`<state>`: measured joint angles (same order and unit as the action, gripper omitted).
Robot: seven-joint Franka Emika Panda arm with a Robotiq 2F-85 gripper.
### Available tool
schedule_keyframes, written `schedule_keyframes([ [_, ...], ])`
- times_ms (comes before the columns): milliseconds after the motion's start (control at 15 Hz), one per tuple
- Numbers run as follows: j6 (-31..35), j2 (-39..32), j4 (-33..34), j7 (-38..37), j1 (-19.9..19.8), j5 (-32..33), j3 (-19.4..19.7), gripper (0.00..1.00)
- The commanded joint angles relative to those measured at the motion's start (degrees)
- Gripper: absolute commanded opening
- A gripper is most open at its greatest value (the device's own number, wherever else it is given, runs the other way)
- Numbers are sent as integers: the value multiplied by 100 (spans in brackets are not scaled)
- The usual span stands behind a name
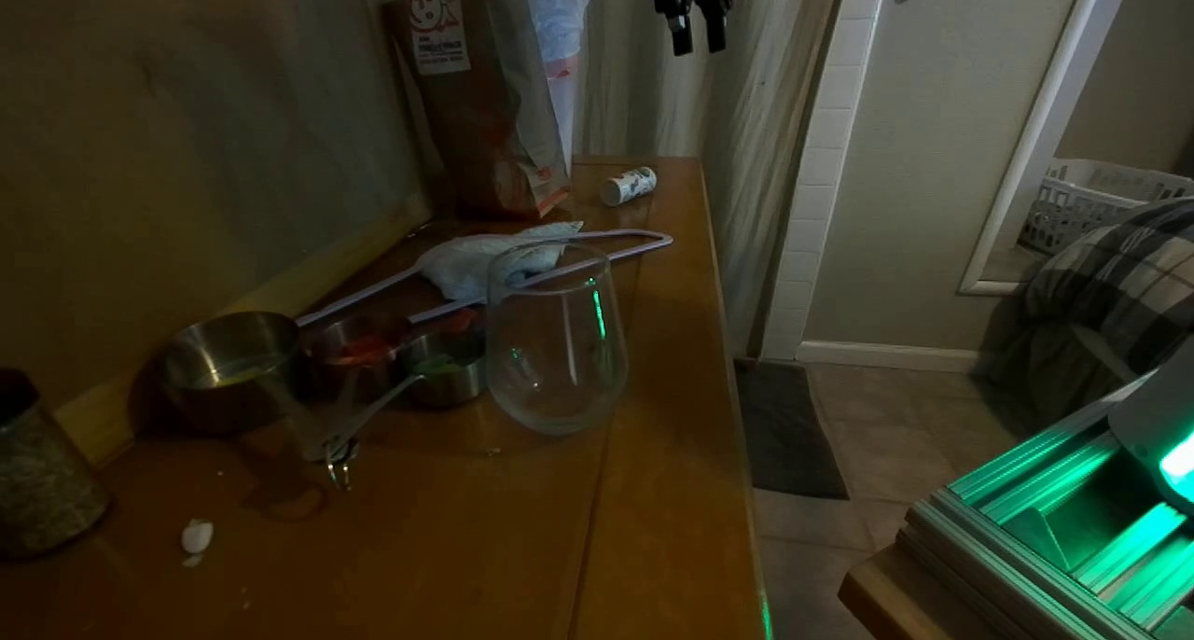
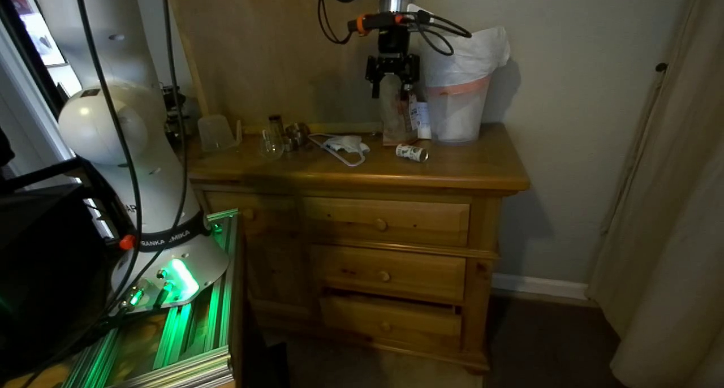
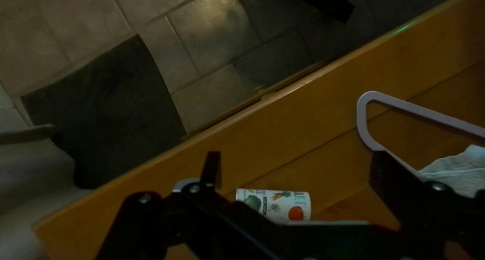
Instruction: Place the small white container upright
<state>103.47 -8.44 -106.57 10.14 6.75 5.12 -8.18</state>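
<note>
Locate the small white Morton container [image 3: 278, 204] on top of the wooden dresser [image 2: 390, 252]. The container lies on its side. In the wrist view you see it at 5 o'clock from the picture centre, with its long axis running about 9 to 3 o'clock. Its label shows a red tomato and other vegetables.

In an exterior view, your gripper [image 2: 390, 95] hangs between 11 and 12 o'clock from the container, well above the dresser top. It is in the released condition: the jaws stand spread and point downward. In the wrist view, its dark body covers part of the container's lower edge.

Note the neighbouring items. In an exterior view, a brown paper bag [image 1: 476, 108] stands at 10 o'clock from the container. A bag-lined plastic bin [image 2: 461, 113] stands at 1 o'clock from it in an exterior view. In the wrist view, you find a lilac clothes hanger [image 3: 428, 115] at 2 o'clock and a pale cloth [image 3: 460, 173] at 3 o'clock.

In an exterior view, a stemless wine glass [image 1: 560, 379] stands upright at 7 o'clock from the container. A metal measuring cup [image 1: 229, 393] sits at 9 o'clock from the glass.
</note>
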Motion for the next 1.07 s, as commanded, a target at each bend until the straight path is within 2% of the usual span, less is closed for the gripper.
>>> schedule_keyframes([
  [0,526,325,-454,1093,-48,-287,-57,100],
  [333,1383,402,-1038,2230,110,-264,-262,100],
  [533,1905,402,-1273,2592,204,-191,-394,100],
  [667,1798,302,-1238,2925,196,-620,-468,100],
  [733,1735,207,-1104,2529,235,-284,-416,100],
  [1000,1726,206,-1146,2761,238,-476,-445,100],
])
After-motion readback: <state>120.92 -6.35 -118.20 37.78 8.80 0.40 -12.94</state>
